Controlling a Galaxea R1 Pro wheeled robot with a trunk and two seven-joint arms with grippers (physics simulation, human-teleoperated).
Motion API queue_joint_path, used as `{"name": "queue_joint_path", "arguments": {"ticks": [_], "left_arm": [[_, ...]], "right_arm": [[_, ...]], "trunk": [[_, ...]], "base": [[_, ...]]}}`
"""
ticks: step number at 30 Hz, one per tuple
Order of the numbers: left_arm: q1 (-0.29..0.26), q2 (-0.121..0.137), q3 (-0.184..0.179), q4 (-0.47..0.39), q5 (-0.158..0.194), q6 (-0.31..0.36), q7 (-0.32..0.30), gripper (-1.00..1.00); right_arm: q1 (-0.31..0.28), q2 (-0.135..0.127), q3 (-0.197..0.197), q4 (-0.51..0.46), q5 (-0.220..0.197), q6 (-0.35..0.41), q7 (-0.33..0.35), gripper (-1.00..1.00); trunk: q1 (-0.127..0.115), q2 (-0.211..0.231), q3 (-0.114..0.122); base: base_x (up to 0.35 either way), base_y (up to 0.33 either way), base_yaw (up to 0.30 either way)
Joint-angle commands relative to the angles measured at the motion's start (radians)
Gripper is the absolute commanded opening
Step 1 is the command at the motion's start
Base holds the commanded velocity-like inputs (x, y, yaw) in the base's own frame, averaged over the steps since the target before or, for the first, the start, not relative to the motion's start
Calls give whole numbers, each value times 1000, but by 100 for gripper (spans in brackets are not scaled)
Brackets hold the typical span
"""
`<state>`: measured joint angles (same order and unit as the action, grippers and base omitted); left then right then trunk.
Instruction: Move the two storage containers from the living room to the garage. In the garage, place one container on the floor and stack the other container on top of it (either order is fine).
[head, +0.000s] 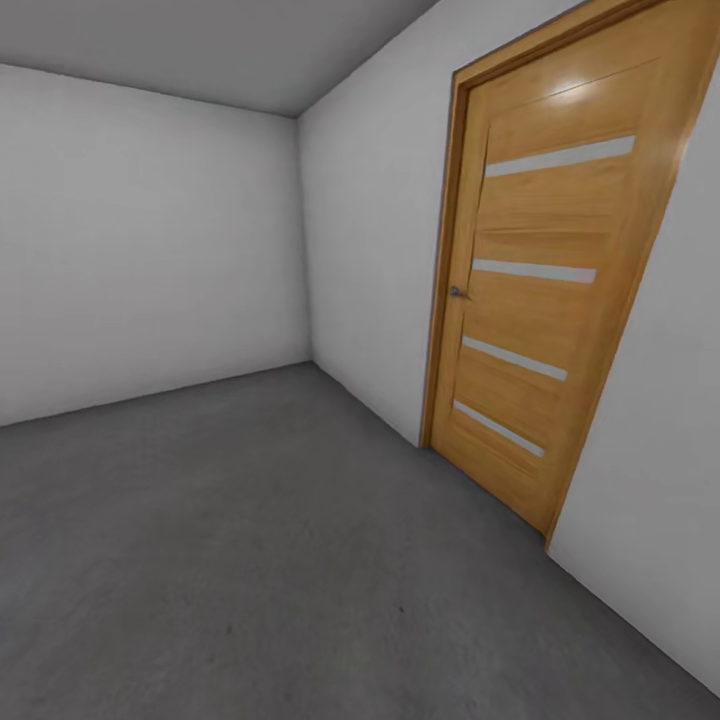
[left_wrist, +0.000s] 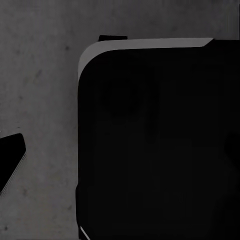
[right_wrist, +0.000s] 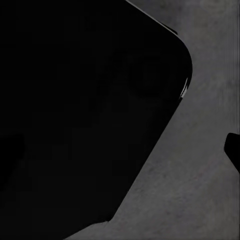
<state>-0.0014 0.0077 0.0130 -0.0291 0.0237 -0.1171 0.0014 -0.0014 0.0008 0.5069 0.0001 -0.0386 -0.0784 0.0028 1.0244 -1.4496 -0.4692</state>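
The robot faces a garage corner: grey concrete floor (head: 250, 560), white walls, closed wooden door (head: 545, 300). No storage container is visible here, so stacking remains outstanding. Pincer states cannot be determined.

The head view looks forward and slightly down from standing height into a room corner, with the wooden door (head: 540, 290) near on its right. Both wrist views look down at close range past a dark rounded body onto the grey floor (head: 250, 560), which all three views share.
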Motion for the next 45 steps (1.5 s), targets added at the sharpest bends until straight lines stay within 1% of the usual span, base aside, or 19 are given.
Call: {"name": "queue_joint_path", "arguments": {"ticks": [1, 45], "left_arm": [[0, 0, 1, 0, 2, -3, 0, 100], [0, 0, 1, 0, 2, -3, 0, 100]], "right_arm": [[0, 0, 4, 0, -4, -3, 0, 100], [0, 1, 4, 0, -11, -3, 0, 100]], "trunk": [[1, 0, -1], [1, 0, -1]], "base": [[323, 0, 0], [323, 0, 0]]}}
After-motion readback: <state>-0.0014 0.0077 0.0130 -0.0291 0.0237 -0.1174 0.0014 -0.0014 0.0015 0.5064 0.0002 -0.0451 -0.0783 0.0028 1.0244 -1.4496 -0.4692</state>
